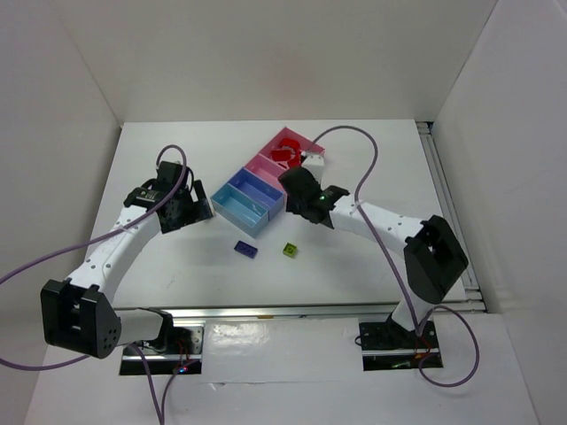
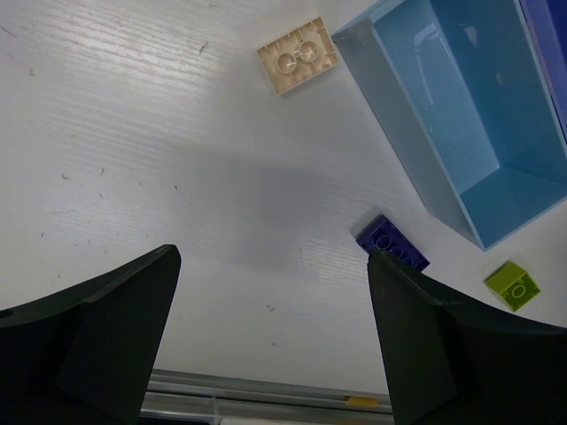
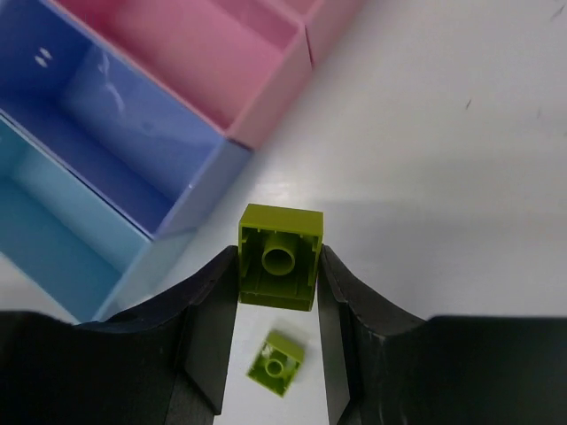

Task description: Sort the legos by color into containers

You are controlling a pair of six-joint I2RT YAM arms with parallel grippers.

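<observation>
The left end effector (image 1: pixel 190 209) hangs just left of the row of trays (image 1: pixel 237 222), by its near blue end. Its two fingers (image 2: pixel 106 336) are wide apart, and nothing is between them. A tan lego (image 2: pixel 299 57) lies flat on the white table (image 1: pixel 372 150), just beside the corner of the light blue tray at that end.

The row has two blue trays at the near end and two pink trays at the far end. Red legos (image 1: pixel 283 155) lie in the far pink tray.

A dark purple lego (image 1: pixel 246 249) lies on the table in front of the row, near the blue end. A green lego (image 1: pixel 290 251) lies a little to the right of it, also in front of the row.

The right end effector (image 3: pixel 280 270) hangs by the right side of the row, near the blue trays. Its fingers are pressed tight on a second green lego (image 3: pixel 280 252). That lego is up off the table, just outside the trays, with its hollow side facing the wrist camera. The green lego on the table shows right below it.
</observation>
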